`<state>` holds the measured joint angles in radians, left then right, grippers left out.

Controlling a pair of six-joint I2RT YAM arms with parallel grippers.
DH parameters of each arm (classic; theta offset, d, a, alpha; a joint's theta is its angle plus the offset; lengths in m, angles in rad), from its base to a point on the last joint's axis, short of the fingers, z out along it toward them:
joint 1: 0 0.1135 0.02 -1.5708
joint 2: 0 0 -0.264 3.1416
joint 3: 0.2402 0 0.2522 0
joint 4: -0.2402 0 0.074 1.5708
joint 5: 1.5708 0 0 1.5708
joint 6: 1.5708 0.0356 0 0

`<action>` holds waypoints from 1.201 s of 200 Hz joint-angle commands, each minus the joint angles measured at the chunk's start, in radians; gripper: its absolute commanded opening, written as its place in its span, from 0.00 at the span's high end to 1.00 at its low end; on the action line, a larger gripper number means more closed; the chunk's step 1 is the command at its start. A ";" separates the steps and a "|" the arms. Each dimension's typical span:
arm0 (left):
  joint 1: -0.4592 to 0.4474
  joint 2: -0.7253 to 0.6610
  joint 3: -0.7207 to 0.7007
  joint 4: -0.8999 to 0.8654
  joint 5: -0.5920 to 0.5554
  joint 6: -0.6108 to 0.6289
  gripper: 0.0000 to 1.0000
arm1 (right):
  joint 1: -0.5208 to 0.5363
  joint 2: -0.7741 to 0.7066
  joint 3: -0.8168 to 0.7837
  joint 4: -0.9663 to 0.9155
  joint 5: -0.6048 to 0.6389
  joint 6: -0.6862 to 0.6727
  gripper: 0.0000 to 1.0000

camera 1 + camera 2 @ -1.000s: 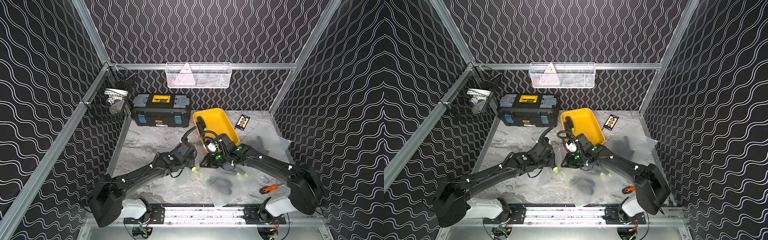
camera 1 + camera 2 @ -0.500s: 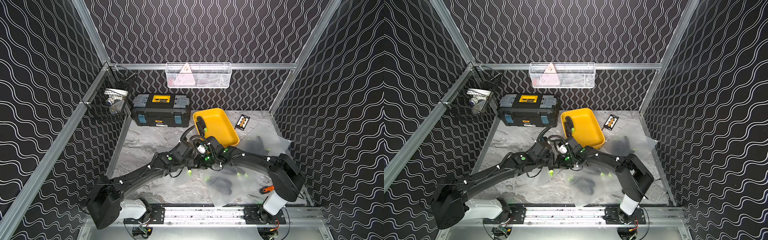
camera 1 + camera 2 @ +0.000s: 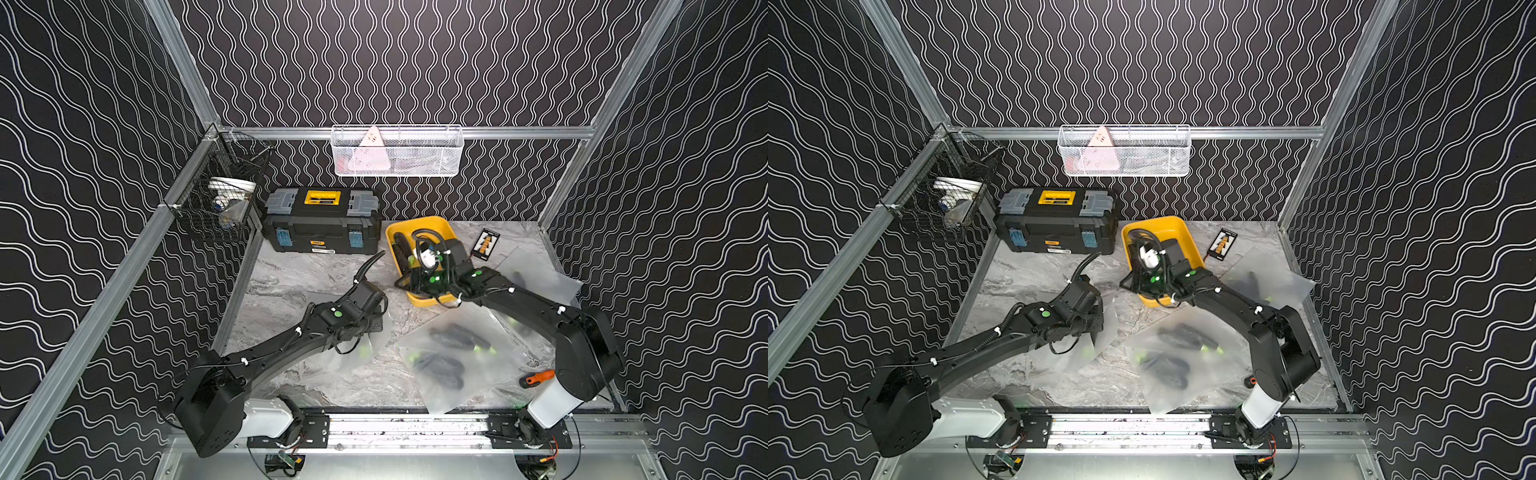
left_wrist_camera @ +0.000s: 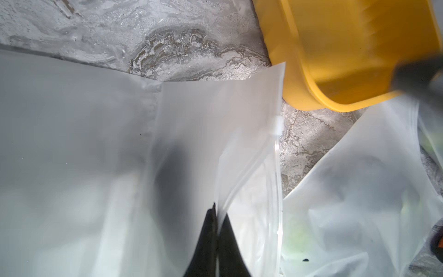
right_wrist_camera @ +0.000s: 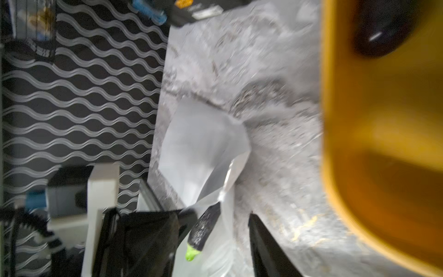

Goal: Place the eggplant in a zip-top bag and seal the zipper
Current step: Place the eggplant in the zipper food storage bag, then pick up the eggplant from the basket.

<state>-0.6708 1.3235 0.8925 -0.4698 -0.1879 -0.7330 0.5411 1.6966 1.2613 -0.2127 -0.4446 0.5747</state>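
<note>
Since the eggplant [image 5: 203, 227] looks tucked inside the bag [image 4: 72, 120] my left gripper [image 4: 215, 230] pinches, right gripper [image 3: 407, 280] seemingly parted, empty, another from the tub comes next, before zipping.

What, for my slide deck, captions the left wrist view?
Shut left gripper pinches frosted clear zip-top bag beside yellow plastic tub.

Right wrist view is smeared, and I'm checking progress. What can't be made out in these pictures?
- Bin contents: right arm covers most in both top views; right wrist view motion-blurred.
- Bag contents: left wrist view, frosted film shows only a dark smudge.
- Orange tool: mostly behind right arm's base, top right view.
</note>
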 commanded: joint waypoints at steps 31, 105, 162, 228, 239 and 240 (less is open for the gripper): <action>0.002 0.017 0.019 0.002 -0.006 0.012 1.00 | -0.123 0.223 0.163 -0.041 0.119 -0.113 0.45; 0.002 0.069 0.052 0.006 0.016 0.016 1.00 | -0.171 0.548 0.451 -0.032 0.187 -0.179 0.43; 0.002 0.092 0.072 -0.007 0.009 0.016 1.00 | -0.185 0.640 0.488 0.104 0.116 -0.125 0.43; 0.002 0.112 0.079 -0.009 0.013 0.025 1.00 | -0.178 0.680 0.538 0.155 0.106 -0.081 0.42; 0.002 0.111 0.082 -0.012 0.012 0.026 1.00 | -0.174 0.698 0.555 0.149 0.114 -0.082 0.43; 0.002 0.111 0.082 -0.012 0.012 0.026 1.00 | -0.174 0.699 0.557 0.149 0.114 -0.082 0.43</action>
<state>-0.6708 1.4353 0.9607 -0.4759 -0.1715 -0.7185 0.3580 2.3623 1.7832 -0.0757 -0.3305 0.4797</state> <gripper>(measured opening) 0.058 0.576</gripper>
